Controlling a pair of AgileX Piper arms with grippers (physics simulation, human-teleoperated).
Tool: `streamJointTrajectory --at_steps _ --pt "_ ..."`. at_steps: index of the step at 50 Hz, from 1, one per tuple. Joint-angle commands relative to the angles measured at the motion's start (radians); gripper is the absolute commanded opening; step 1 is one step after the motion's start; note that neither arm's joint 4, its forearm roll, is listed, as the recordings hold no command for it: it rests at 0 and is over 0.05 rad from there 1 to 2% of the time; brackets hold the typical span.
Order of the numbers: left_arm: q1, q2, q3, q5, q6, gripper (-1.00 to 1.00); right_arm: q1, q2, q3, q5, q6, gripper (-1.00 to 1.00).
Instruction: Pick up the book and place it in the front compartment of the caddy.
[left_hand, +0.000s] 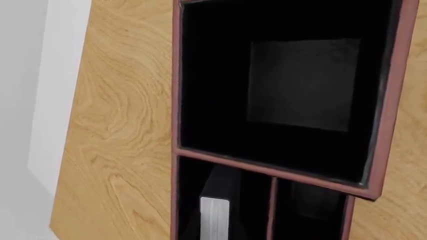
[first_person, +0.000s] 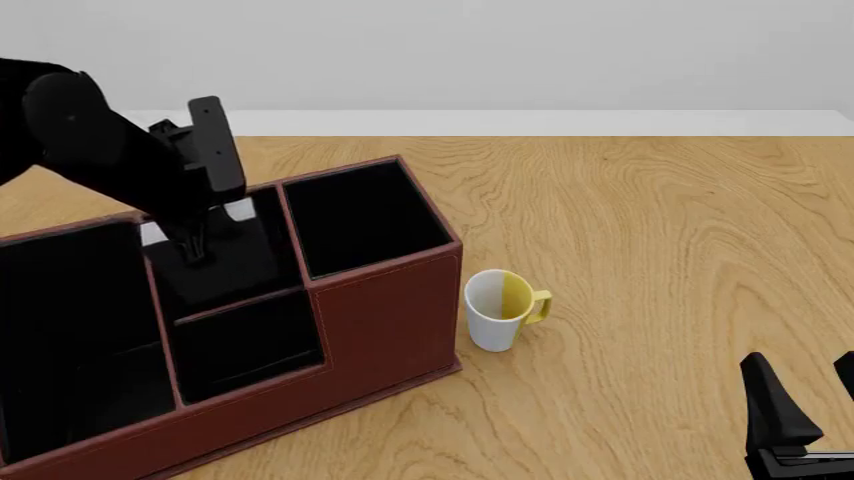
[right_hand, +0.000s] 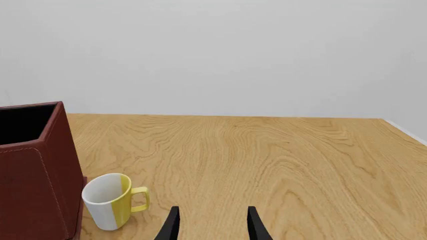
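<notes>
Caddy: a large reddish-brown box with black lining stands on the wooden table, at the left of the front view; its cells are split by thin red-brown walls.
Book: in the left wrist view it stands on edge inside a narrow cell of the caddy, black cover up, pale page edges showing at its end. In the front view a sliver of white shows beside the left arm over the middle cells.
Front compartment: the middle cell; the left arm covers most of it, so whether the book is in exactly this cell cannot be told.
Left gripper: reaches down into the caddy's middle; the fingers are hidden among black surfaces and out of the wrist camera's sight, so spread or closed cannot be told.
Right gripper: low over bare table at the near right, fingers spread with wood visible between them, holding nothing.
Mug: white and yellow, upright, just beside the caddy's right wall, handle turned away from the caddy.
</notes>
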Motion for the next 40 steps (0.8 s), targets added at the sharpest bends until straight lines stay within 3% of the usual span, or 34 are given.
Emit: streamJointTrajectory --at_steps 1,7,40 --pt "-0.019 0.057 0.010 -0.034 -0.006 -1.00 0.000 0.000 0.000 0.000 0.000 1.00" --pt "-0.045 0.074 -0.010 -0.006 -0.043 -1.00 0.000 0.000 0.000 0.000 0.000 1.00" --pt "-0.031 0.094 0.049 -0.048 -0.032 -1.00 0.000 0.000 0.000 0.000 0.000 1.00"
